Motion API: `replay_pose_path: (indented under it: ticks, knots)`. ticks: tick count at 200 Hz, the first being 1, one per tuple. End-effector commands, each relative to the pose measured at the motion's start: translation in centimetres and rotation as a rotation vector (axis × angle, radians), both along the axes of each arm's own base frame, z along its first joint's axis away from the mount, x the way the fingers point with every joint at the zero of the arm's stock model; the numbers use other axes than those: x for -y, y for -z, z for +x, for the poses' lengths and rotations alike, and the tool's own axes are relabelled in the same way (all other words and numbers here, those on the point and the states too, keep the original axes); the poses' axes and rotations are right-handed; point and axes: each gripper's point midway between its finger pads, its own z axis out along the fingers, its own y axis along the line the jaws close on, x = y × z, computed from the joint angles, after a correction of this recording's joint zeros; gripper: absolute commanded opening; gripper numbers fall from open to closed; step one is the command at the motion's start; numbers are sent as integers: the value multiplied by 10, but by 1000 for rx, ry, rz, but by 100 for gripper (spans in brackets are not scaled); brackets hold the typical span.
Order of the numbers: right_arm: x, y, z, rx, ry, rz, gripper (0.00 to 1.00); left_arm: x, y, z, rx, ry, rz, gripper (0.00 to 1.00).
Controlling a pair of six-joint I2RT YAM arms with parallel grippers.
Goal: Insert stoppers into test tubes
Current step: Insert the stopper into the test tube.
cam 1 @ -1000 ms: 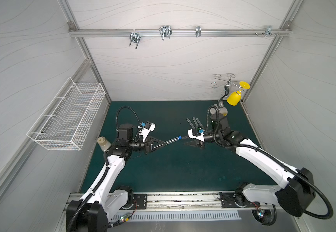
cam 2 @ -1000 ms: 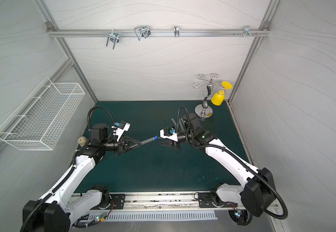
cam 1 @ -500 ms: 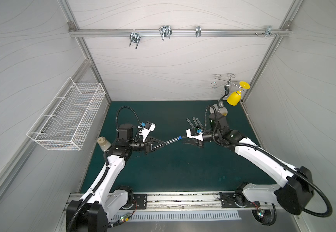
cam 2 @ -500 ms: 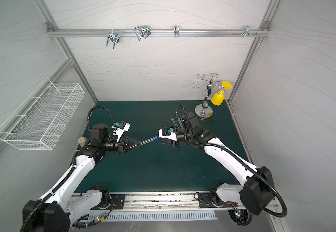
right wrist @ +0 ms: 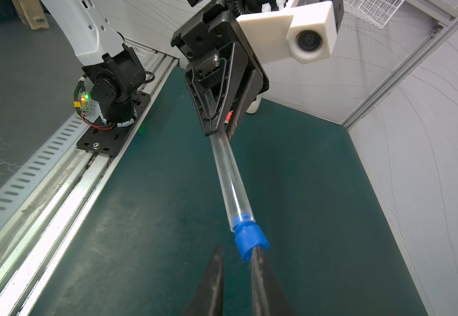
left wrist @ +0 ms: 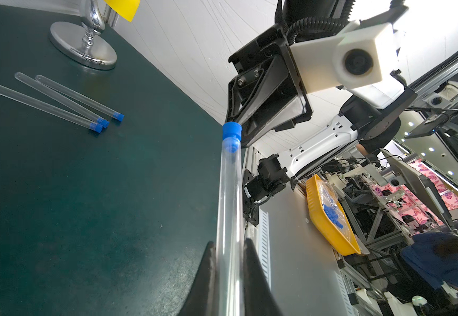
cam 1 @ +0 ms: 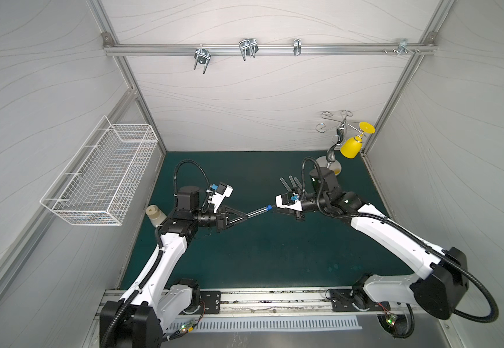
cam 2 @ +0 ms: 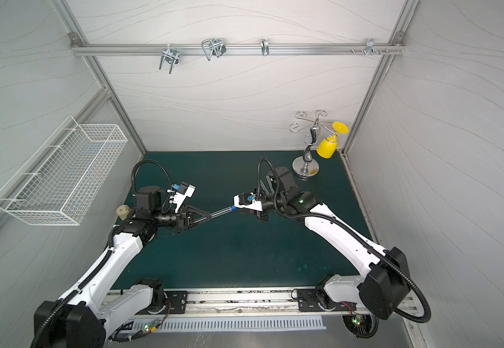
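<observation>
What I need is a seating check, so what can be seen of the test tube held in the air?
The test tube is a slender, clear, empty tube, glass or plastic by look, held above the green mat, its rear part clamped in the shut left gripper, mouth pointing at the right gripper. A bright blue stopper plugs the mouth: narrow step inside, wide cap outside. The right gripper stands slightly open, one fingertip apparently touching the cap.
</observation>
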Motion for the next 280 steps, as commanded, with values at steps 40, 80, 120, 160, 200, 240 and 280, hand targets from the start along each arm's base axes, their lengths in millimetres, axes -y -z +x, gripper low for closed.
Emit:
replay_pose_path:
  ticks: [40,80,120,160,200,240,280]
  knots:
    - [-15,0,-33,-22,-156,12,16,3,-27,6,101,6,-25,0]
    - [-19,-3,-38,-22,-181,27,14,4,-26,7,98,3,-24,0]
    - [-22,-9,-36,12,-181,45,14,4,-25,5,104,16,-28,0]
    - [-25,-11,-36,31,-201,27,15,5,-24,1,115,34,-22,0]
    - [-32,-16,-50,34,-263,35,14,6,-24,0,114,42,-24,0]
    - [-37,-15,-55,39,-299,24,14,7,-24,-1,116,46,-24,0]
    - [-42,-21,-63,40,-339,43,14,7,-25,-2,116,51,-28,0]
